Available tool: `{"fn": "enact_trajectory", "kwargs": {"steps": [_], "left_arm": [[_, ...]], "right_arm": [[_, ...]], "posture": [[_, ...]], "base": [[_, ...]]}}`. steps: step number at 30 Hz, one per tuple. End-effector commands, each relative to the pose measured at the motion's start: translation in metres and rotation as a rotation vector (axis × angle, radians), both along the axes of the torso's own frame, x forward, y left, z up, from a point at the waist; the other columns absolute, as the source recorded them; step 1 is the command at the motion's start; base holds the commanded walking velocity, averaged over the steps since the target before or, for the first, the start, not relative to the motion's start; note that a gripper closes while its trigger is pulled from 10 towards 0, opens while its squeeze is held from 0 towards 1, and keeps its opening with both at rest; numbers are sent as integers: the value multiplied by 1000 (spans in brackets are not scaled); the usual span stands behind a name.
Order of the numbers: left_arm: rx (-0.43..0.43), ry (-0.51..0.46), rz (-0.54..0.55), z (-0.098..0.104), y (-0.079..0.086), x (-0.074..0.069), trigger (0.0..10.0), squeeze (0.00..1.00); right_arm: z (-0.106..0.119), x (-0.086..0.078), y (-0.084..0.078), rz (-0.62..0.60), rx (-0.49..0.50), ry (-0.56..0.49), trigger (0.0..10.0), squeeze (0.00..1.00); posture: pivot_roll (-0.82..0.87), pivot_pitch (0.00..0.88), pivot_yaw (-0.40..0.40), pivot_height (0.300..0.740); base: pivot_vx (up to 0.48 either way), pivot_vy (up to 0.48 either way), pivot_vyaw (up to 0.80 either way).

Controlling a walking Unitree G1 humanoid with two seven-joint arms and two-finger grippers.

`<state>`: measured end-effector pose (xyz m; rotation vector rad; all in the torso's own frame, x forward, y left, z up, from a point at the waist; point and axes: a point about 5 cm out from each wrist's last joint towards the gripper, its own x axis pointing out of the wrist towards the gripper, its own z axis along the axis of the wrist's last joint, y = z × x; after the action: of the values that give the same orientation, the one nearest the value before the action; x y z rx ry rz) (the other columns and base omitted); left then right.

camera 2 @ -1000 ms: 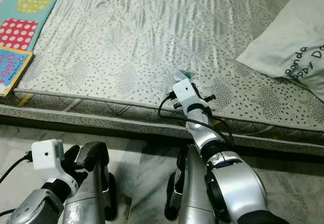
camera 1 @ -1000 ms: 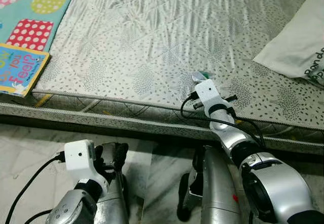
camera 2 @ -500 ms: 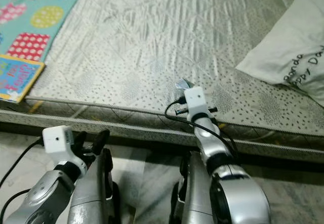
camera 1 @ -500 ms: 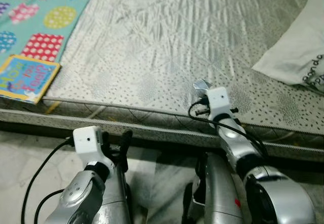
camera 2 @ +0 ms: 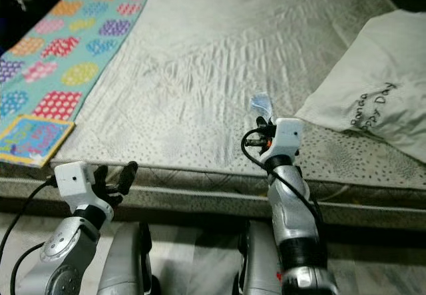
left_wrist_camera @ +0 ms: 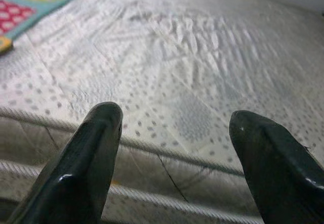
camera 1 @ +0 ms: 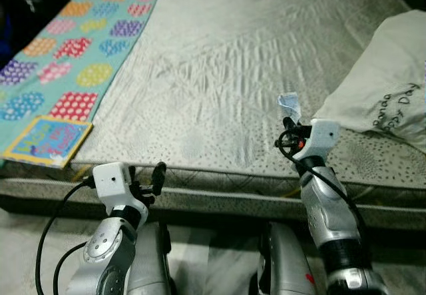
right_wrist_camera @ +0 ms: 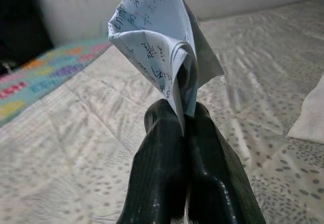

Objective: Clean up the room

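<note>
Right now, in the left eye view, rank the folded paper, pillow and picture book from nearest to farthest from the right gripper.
1. Folded paper: pinched in the right gripper.
2. Pillow: on the mattress, just to its right.
3. Picture book: at the mattress's far left edge, on the patterned mat.

One mattress (camera 1: 233, 62), one pillow (camera 1: 383, 85), one book (camera 1: 48, 140), seemingly one crumpled paper (right_wrist_camera: 157, 37).

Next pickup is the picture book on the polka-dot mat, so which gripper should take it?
Left. The left gripper is open and empty at the mattress edge, on the same side as the picture book. The right gripper is shut on a scrap of paper, far from it.
</note>
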<state>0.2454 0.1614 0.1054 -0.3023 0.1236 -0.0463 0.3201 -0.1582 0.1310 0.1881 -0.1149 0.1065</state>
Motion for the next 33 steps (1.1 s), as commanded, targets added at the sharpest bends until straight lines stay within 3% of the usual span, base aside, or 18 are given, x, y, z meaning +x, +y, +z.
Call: {"fn": "enact_trajectory", "kwargs": {"steps": [1, 10, 33], "left_arm": [[14, -13, 4, 0, 3, 3, 10000, 0], [17, -36, -9, -1, 3, 10, 10000, 0], [28, -54, -30, -1, 3, 15, 10000, 0]], "right_arm": [[10, -2, 4, 16, 11, -17, 10000, 0], [25, -6, 6, 8, 49, -12, 10000, 0], [31, -8, -2, -24, 52, -3, 10000, 0]], "posture": [[-19, 0, 54, 543], [-24, 0, 71, 607], [-27, 0, 86, 740]], "base": [[0, 0, 0], [0, 0, 0], [0, 0, 0]]}}
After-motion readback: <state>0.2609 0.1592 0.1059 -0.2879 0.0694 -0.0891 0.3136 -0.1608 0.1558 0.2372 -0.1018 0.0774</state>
